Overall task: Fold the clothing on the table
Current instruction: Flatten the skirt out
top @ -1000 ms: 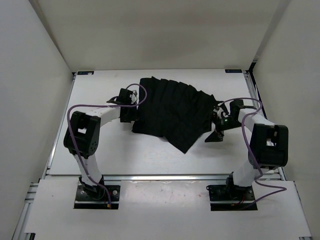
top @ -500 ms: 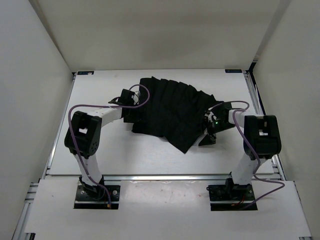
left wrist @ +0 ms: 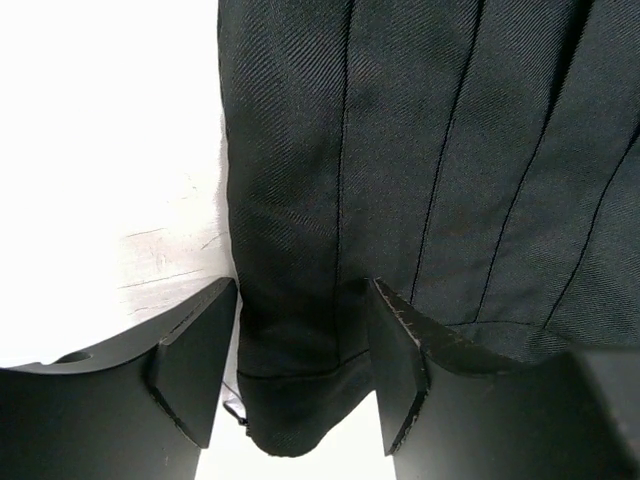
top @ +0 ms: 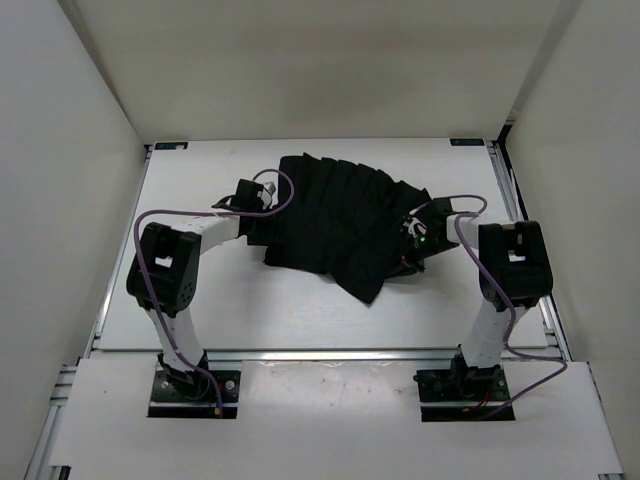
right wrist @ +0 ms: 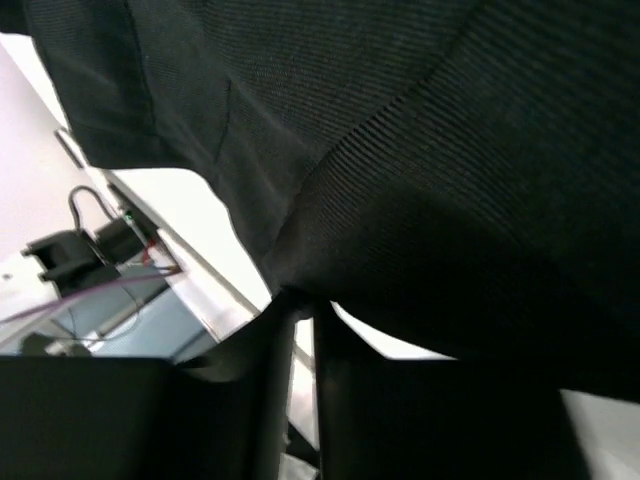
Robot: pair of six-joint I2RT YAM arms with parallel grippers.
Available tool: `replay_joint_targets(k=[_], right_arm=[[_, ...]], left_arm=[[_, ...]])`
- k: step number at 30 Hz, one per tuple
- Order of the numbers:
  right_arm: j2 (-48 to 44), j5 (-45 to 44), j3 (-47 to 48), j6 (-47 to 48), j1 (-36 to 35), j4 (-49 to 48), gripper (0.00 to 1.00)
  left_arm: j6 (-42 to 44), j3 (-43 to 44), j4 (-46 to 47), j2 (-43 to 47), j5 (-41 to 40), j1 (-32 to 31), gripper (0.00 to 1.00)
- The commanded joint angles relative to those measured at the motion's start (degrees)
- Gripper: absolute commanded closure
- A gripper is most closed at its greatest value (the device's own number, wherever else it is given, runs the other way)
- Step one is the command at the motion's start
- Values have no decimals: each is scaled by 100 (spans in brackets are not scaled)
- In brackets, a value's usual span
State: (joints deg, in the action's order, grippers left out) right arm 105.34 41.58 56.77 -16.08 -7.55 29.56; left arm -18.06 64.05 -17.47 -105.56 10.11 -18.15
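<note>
- A black pleated fabric garment (top: 340, 220) lies spread across the middle of the white matte tabletop (top: 200, 300), skewed, with its creases fanning from the far side toward a loose point nearest the arms' bases
- The left end effector (left wrist: 300, 370) sits low at the garment's left side, its two black fingers (left wrist: 195, 365) standing apart on either side of a hemmed corner. The cloth runs flat between them unpinched, so this side reads as released, seemingly placed so that closing would catch the hem
- The right end effector (right wrist: 305, 305) is at the garment's right edge, its jaws drawn almost together with cloth puckered into the tips. It looks clenched on a small fold of the garment
- From overhead the two arms bracket the garment from opposite sides, each wrist bent in toward the cloth. That placement suits taking both edges at once, so the fabric can be lifted level and not dragged from one corner
- The fold itself appears not yet begun, as the garment looks to lie largely in a single layer
- The likely hazard is the soft fabric itself. A thin bite on the hem at the left could slip, and an uneven pull from the right would drag the pleats askew
</note>
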Motion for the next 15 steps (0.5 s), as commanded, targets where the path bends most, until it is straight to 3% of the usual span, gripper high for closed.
replay_joint_targets(k=[1, 2, 7, 9, 12, 14, 15], right_arm=[[-136, -229, -35, -247, -28, -310, 90], [-163, -238, -78, -273, -10, -328, 100], [-882, -387, -403, -229, 446, -162, 100], [-1269, -309, -552, -168, 719, -100, 100], [-1902, -142, -589, 138, 1290, 146, 100], [-2262, -203, -370, 446, 1667, 470, 99], [-2307, -195, -203, 665, 1739, 602, 100]], left_arm=[[31, -139, -63, 176, 70, -13, 36], [5, -156, -46, 193, 70, -30, 35], [-13, -209, -63, 299, 114, -74, 48], [-39, -244, -142, 334, 158, -101, 49], [-57, -271, -247, 492, 167, -153, 36], [-109, -218, -309, 633, 193, -241, 13], [-144, -183, -353, 668, 298, -294, 10]])
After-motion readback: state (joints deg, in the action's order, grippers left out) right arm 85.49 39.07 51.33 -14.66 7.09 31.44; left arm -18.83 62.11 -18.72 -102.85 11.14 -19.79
